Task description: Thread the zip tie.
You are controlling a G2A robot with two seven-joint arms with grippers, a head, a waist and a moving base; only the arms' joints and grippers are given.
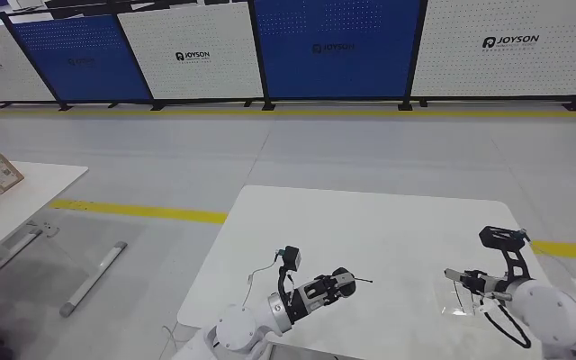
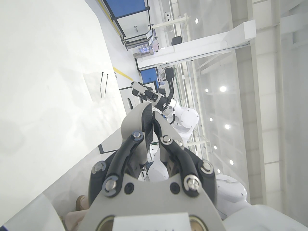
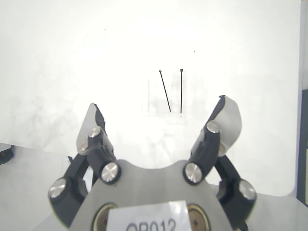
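At the white table's [image 1: 387,225] 6 o'clock edge, the left gripper [image 1: 346,281] is pinched closed on what looks like a thin black zip tie [image 1: 363,281], seemingly not yet threaded. Toward 3 o'clock, the right gripper [image 3: 159,103] gapes wide and empty above two more black zip ties [image 3: 181,92] on a clear plastic sheet [image 3: 154,102].

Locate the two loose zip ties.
Right wrist view: the two zip ties lie side by side on a clear sheet at the right of the white table, just ahead of the open right end effector.
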